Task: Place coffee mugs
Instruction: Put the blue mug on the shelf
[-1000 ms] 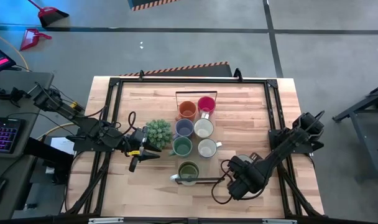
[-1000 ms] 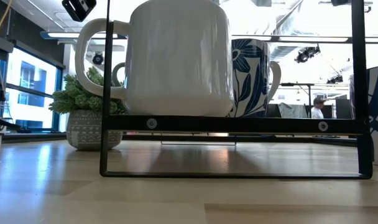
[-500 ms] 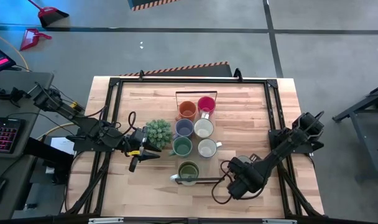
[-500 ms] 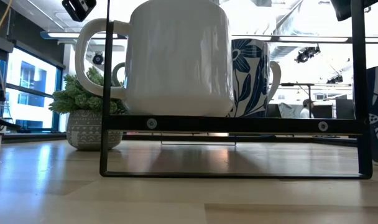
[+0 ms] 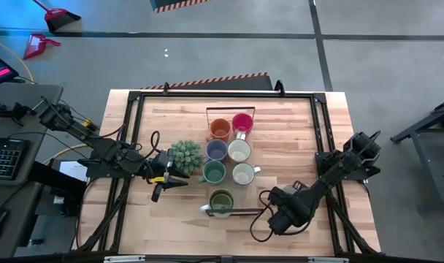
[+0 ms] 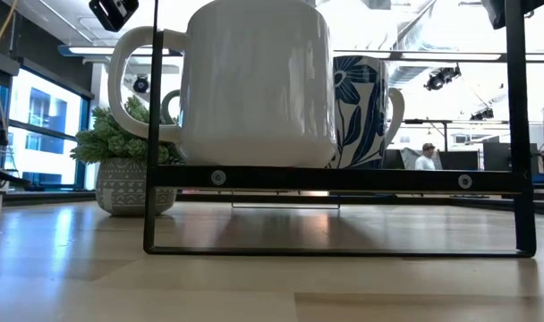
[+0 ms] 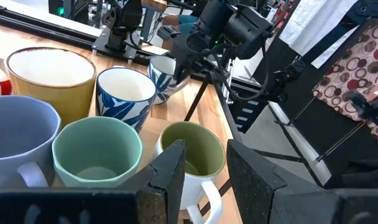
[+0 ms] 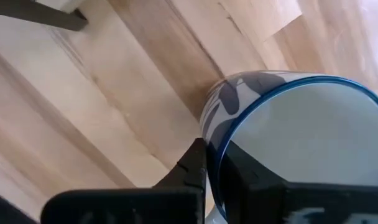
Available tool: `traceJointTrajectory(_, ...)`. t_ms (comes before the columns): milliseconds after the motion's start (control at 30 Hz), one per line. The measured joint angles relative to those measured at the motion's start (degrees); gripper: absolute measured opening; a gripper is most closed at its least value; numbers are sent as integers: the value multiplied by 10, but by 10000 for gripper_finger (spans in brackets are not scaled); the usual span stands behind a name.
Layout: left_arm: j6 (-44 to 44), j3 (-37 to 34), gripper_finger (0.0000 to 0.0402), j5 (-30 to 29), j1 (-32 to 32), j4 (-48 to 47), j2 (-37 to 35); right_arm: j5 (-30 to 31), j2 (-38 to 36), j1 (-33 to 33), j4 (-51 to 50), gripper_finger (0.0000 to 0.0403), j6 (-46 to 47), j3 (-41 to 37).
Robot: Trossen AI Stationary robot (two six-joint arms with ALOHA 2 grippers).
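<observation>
- While the right tool [image 8: 212,163] is closing on the rim of a blue-patterned white mug [image 8: 301,137], one finger inside and one outside, it is standing low at the near right part of the tabletop [image 5: 295,131].
- It should be lifting straight up, I think, because a rim grip can let the mug tilt.
- The olive-green mug [image 5: 221,200] is sitting inside the black frame [image 5: 240,212] just beside; the carry should be clearing that bar.
- The other mugs [image 5: 229,150] are standing grouped at the middle.
- The left tool [image 5: 180,180] is waiting half open, empty, beside the potted plant [image 5: 185,155].
</observation>
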Motion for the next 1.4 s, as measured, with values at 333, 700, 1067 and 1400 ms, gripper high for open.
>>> traceJointTrajectory(333, 0, 0, 106, -3, 0, 0, 0, 56, -2, 1, -184, 1, -130, 94)
traceJointTrajectory(700, -14, 0, 106, -5, 0, 1, 0, 117, -19, -16, -180, 1, -342, 209)
traceJointTrajectory(1067, -30, 0, 106, -5, 0, 2, 0, 90, -15, -50, -109, 0, -447, 211)
traceJointTrajectory(1400, -30, 0, 106, -5, 0, 2, 0, 61, -1, -72, -51, 0, -513, 212)
